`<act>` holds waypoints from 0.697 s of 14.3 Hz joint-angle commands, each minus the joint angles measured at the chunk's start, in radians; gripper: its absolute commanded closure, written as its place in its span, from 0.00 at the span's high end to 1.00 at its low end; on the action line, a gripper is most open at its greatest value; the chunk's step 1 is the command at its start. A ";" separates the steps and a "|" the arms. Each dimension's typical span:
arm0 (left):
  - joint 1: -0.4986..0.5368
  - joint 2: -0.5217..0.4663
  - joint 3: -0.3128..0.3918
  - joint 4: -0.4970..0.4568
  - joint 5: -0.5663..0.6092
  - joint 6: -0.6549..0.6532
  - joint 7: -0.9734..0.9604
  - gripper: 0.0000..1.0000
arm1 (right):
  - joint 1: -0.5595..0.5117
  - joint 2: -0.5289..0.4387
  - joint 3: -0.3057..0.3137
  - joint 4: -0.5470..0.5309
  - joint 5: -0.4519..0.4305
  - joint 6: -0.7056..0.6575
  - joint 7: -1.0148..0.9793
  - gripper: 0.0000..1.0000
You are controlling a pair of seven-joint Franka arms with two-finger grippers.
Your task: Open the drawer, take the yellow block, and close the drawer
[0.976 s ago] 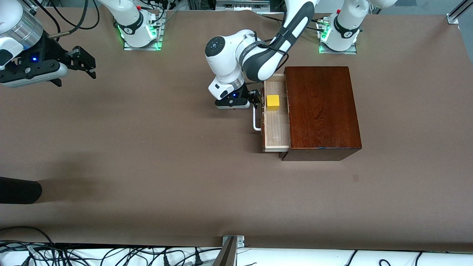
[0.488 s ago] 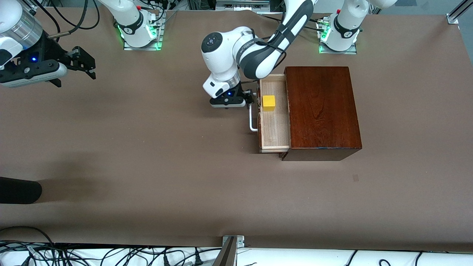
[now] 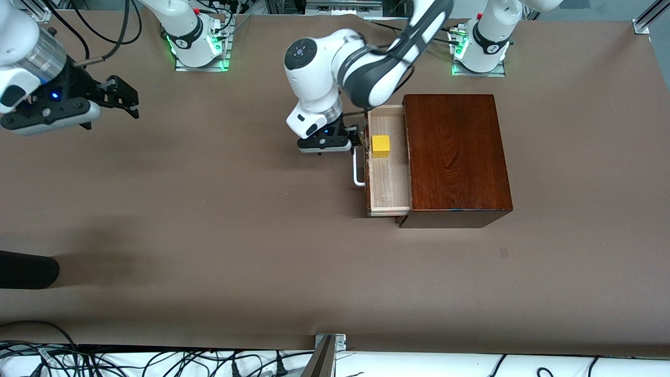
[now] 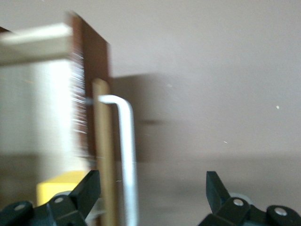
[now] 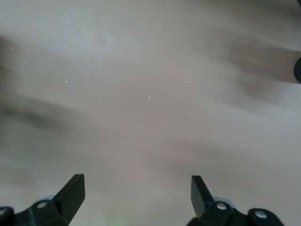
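Observation:
The dark wooden box (image 3: 455, 157) stands toward the left arm's end of the table. Its drawer (image 3: 388, 180) is pulled partly out and shows its pale inside. The yellow block (image 3: 380, 145) sits in the drawer, at the end farther from the front camera. My left gripper (image 3: 358, 140) is at the white bar handle (image 3: 356, 170). In the left wrist view this gripper (image 4: 150, 190) is open, with the handle (image 4: 126, 155) between its fingers, and the yellow block (image 4: 59, 186) shows at one finger. My right gripper (image 3: 127, 99) waits open over bare table; it also shows in the right wrist view (image 5: 136, 188).
A black rounded object (image 3: 26, 269) lies at the right arm's end of the table, nearer to the front camera. The arm bases (image 3: 199, 47) stand along the table edge farthest from that camera. Brown table (image 3: 235, 235) spreads in front of the drawer.
The drawer has slid farther out toward the right arm's end, with the left gripper at its handle, then stopped. The left arm's elbow has risen. The right gripper has shifted slightly.

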 commanded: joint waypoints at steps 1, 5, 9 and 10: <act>0.080 -0.130 -0.009 -0.007 -0.031 -0.130 0.128 1.00 | -0.002 -0.002 0.002 0.012 0.005 0.002 0.012 1.00; 0.259 -0.256 -0.009 -0.007 -0.127 -0.239 0.333 1.00 | 0.091 0.087 0.016 0.004 0.011 0.002 -0.018 1.00; 0.454 -0.338 -0.009 -0.008 -0.153 -0.363 0.543 1.00 | 0.139 0.087 0.091 0.013 0.115 0.002 -0.204 1.00; 0.504 -0.349 -0.009 -0.007 -0.184 -0.379 0.615 1.00 | 0.154 0.089 0.138 0.015 0.117 0.003 -0.216 1.00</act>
